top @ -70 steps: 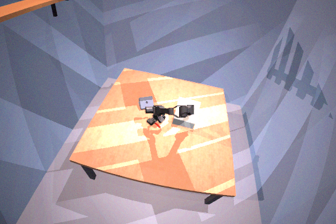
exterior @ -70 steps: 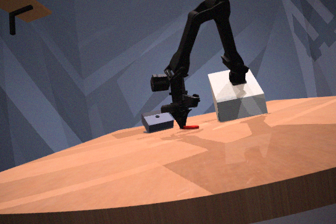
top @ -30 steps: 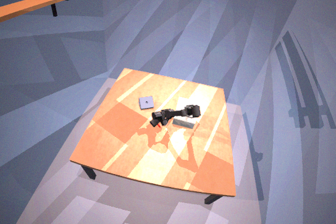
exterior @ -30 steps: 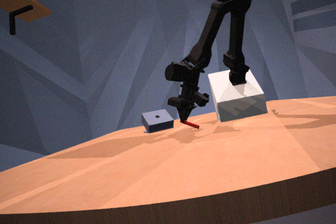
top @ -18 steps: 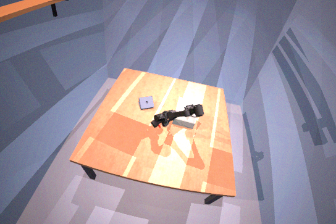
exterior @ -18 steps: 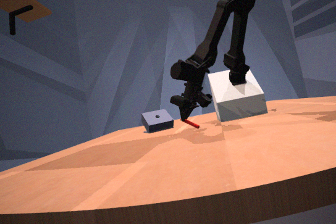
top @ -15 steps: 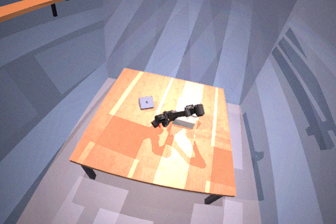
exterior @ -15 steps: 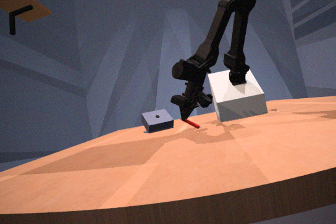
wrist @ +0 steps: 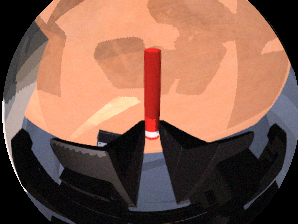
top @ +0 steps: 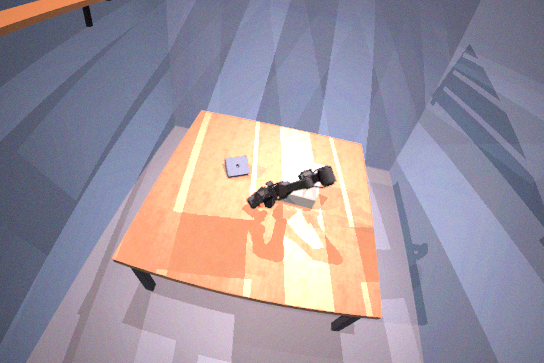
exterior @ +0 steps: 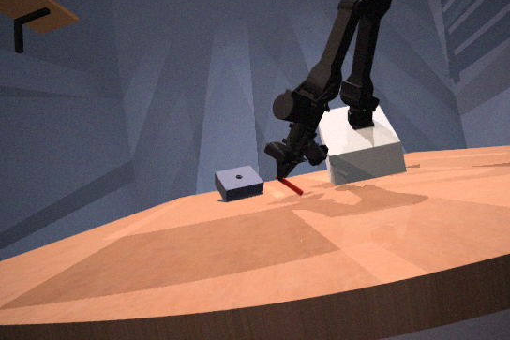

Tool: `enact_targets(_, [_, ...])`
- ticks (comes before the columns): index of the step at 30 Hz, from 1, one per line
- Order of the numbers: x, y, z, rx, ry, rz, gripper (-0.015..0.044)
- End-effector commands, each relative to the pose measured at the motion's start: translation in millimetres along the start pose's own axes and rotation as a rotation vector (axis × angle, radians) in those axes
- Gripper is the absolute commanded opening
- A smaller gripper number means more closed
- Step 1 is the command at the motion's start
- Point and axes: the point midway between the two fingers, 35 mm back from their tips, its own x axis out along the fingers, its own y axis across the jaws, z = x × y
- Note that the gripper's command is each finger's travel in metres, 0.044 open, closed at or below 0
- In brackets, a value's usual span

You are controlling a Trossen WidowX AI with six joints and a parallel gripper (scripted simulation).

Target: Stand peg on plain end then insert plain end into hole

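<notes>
The red peg [exterior: 292, 185] [wrist: 152, 85] slants down from the fingers, its plain end low and pointing away from them. Whether that end touches the table is unclear. Its white band is at the fingertips in the wrist view. My gripper [exterior: 280, 177] [wrist: 152, 124] is shut on the peg near the banded end, low over the table [top: 210, 245] [exterior: 211, 258]. The blue-grey sloped panel [top: 232, 171] [exterior: 230, 182] has one dark hole [top: 237, 165] [exterior: 239, 176] in its upper face. In the top view the arm mostly hides the peg.
The white block [top: 301, 199] [exterior: 367, 164] under the arm's base stands to the right of the peg in the exterior view. The panel stands to the left of the gripper there. The table's near edge [exterior: 281, 311] runs along the bottom of that view.
</notes>
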Motion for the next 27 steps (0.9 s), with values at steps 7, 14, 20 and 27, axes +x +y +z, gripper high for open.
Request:
enact_targets(7, [-6, 3, 4, 0.002, 0.08, 0.004, 0.0049])
enact_targets(14, [-9, 3, 7, 0.003, 0.14, 0.004, 0.0049])
enact_targets(20, [-13, 3, 10, 0.003, 0.192, 0.004, 0.0049])
enact_targets(27, [-16, 3, 13, 0.003, 0.253, 0.004, 0.0049])
